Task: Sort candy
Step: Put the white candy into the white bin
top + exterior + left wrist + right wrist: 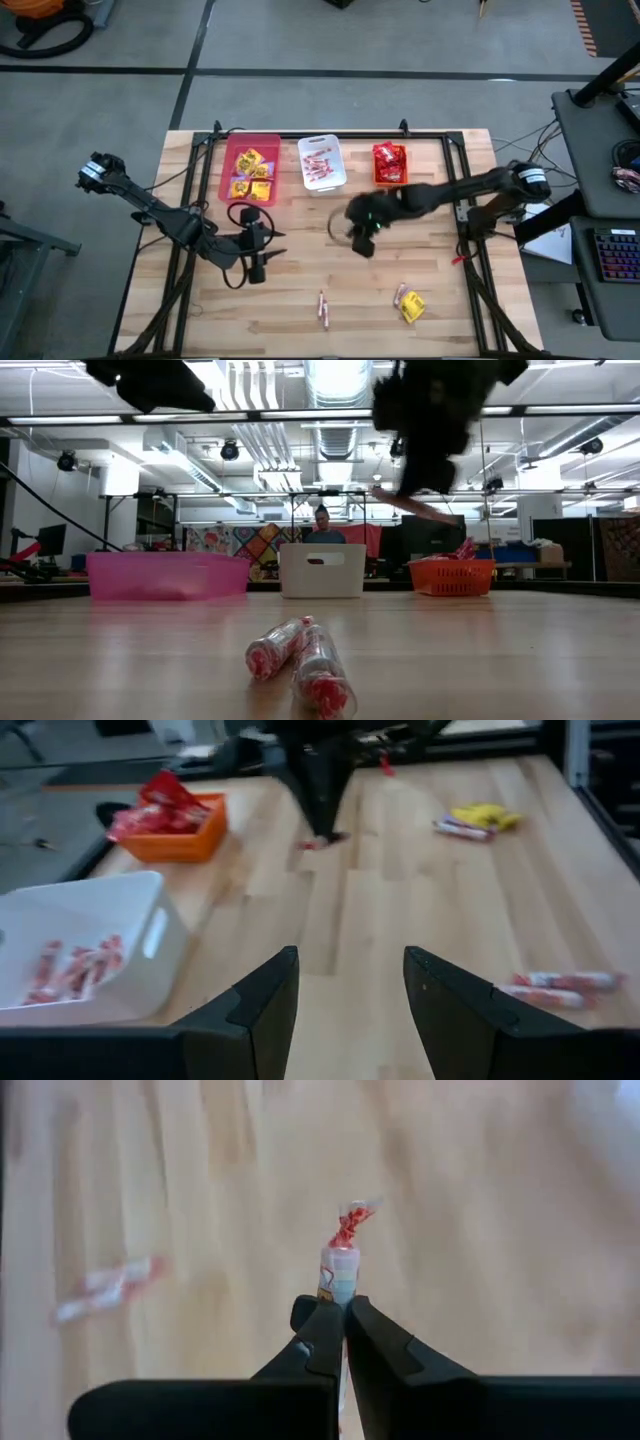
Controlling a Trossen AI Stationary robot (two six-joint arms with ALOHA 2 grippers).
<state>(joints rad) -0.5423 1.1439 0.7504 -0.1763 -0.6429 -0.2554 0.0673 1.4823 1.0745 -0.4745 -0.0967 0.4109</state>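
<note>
My right gripper [362, 240] hangs above the table's middle, shut on a thin pinkish-red candy stick [340, 1270], which also shows below the fingers in the low view [415, 508]. My left gripper [268, 248] is open with nothing in it, left of centre, pointing toward the right gripper [315, 780]. Two candy sticks [323, 307] lie near the front edge. A yellow packet with a stick [408, 303] lies to their right. The pink bin [250, 170] holds yellow packets, the white bin [322, 163] sticks, the orange bin [390, 165] red packets. My right gripper pinches the candy stick between its two fingertips [325, 1335] near the middle of the stick. Part of the stick and its twisted wrapper end [350, 1220] jut out past the fingertips. The fingers slant downward. The stick is lifted clear of the table.
The three bins stand in a row along the table's far edge. A black frame rail [465, 190] runs around the wooden top. A small red piece [458, 259] lies by the right rail. Beyond the far edge a person [322, 525] sits.
</note>
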